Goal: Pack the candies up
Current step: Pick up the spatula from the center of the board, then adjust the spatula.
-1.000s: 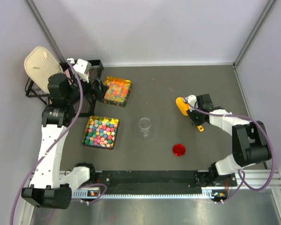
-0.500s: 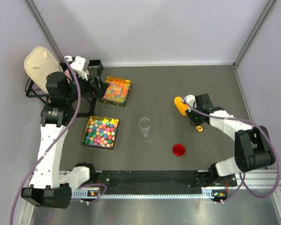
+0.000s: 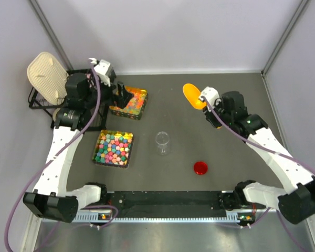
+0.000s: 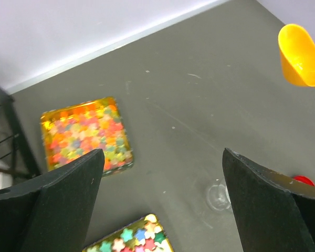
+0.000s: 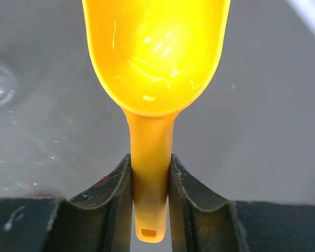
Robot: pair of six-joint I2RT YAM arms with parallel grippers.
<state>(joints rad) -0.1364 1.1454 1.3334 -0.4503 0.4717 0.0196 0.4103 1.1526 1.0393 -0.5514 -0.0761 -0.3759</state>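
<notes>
The candies (image 3: 131, 101), tiny orange, yellow, pink and pale green pieces, fill a gold tray at the back left; the left wrist view shows them too (image 4: 86, 134). My left gripper (image 3: 122, 95) hovers at that tray's left edge, wide open (image 4: 161, 155) and holding nothing. My right gripper (image 3: 207, 100) is shut on the handle of an orange scoop (image 3: 191, 95), raised above the table at the back right. Seen from the right wrist, the scoop (image 5: 157, 52) is empty and its handle is pinched between both fingers (image 5: 150, 173). It also shows in the left wrist view (image 4: 299, 55).
A second gold tray of larger, bold-coloured star candies (image 3: 114, 148) lies near the left arm. A clear jar (image 3: 163, 143) stands mid-table with a red lid (image 3: 200, 168) to its front right. A black wire rack (image 3: 42, 101) holding a cream plate (image 3: 44, 73) stands far left.
My right arm has lifted the scoop off the table and carried it back and left. My left arm has swung right, over the edge of the tiny-candy tray.
</notes>
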